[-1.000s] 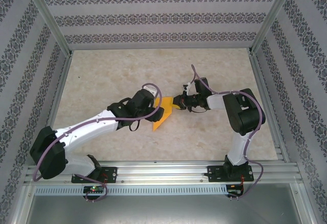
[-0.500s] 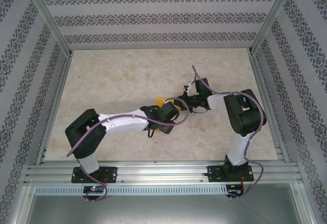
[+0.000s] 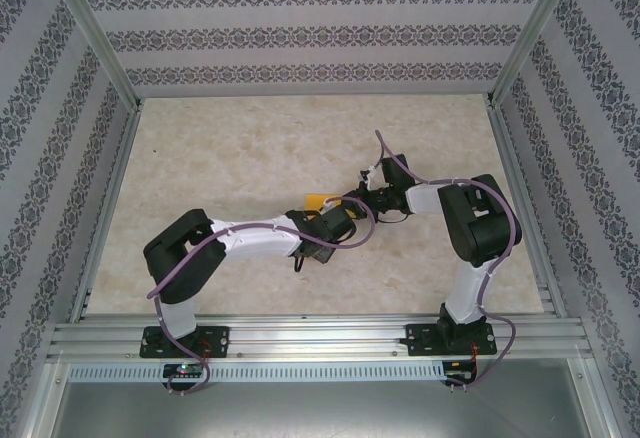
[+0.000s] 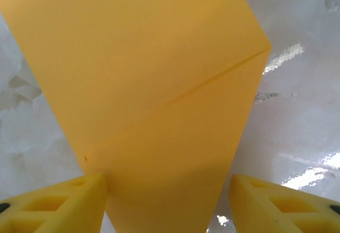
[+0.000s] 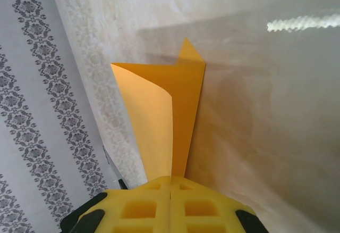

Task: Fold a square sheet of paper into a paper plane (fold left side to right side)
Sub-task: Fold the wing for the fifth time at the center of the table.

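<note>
Near the middle of the table (image 3: 230, 148), the creased orange paper plane (image 4: 159, 84) lies between the spread fingers of the left gripper (image 4: 167, 186), while the right gripper (image 5: 170, 182), fingers pressed together, pinches one edge, a layer curling.

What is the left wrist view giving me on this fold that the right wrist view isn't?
Left wrist: a diagonal crease running across the orange paper, and the left gripper open, with one of its fingers on either side of the paper. Right wrist: the right gripper shut on the paper's edge, a flap curling up, and the patterned wall. Both: the orange paper and the marbled table.
</note>
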Controlling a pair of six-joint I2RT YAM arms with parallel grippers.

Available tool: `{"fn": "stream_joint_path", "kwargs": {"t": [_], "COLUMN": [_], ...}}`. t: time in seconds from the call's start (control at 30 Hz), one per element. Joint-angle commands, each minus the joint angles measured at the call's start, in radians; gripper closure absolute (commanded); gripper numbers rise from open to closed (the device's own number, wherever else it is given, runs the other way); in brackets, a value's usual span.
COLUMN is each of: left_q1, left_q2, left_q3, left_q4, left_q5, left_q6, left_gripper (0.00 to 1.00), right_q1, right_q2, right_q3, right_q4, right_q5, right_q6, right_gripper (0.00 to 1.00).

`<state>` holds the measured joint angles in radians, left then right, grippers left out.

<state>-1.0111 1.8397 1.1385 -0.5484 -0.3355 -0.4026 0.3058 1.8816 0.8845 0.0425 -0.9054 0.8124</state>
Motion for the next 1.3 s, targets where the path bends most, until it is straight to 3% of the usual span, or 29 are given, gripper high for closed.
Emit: {"fn": "stream_joint_path", "kwargs": {"t": [0.0,0.73,0.97,1.27], "left_q1": [-0.014,-0.012,0.001,0.077], "left_q2": [0.015,0.025,0.004,-0.079], "left_q3": [0.018,-0.008,-0.020,-0.102], "left_q4": [-0.015,0.033,0.053,0.178], "left_q5": [-0.029,-0.010,0.004,0.142], "left_q6": [-0.024,-0.053,-0.080,-0.120], "left_gripper": [0.40,0.64,0.74,0.87], "right_q1": [0.003,0.007,-0.017,-0.070], "right_q2": [-0.019,-0.027,-0.094,-0.186], "right_q3": [0.030,0.070,0.053,0.005], "right_q4": [-0.035,-0.138,-0.148,-0.188], "right_q5": [0.016,0.037,0.091,0.126], "right_q6": [-0.040,-0.116,-0.132,-0.189], "right_gripper": [1.00,1.00,0.82,0.74]}}
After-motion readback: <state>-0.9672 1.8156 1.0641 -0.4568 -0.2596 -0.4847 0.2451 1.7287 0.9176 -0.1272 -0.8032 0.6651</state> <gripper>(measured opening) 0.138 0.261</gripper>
